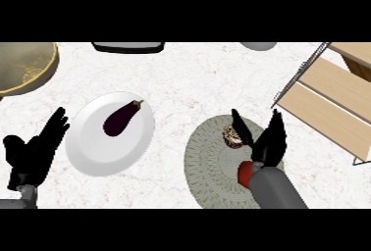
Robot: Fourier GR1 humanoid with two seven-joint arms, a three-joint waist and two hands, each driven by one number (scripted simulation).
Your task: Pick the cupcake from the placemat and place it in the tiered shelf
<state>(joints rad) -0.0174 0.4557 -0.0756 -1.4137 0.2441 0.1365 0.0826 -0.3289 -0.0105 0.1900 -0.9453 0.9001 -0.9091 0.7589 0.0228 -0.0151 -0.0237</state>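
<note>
Item: cupcake [232, 136], on placemat [217, 164], not yet lifted. My right hand [262, 142] sat spread wide around it, approach step. Left hand [33, 149] open, resting by plate [94, 157]. Next, I judged: close, lift, carry to tiered shelf [333, 98].

Cupcake [232, 136] on placemat [210, 171], between plate [94, 152] and tiered shelf [340, 98].
</note>
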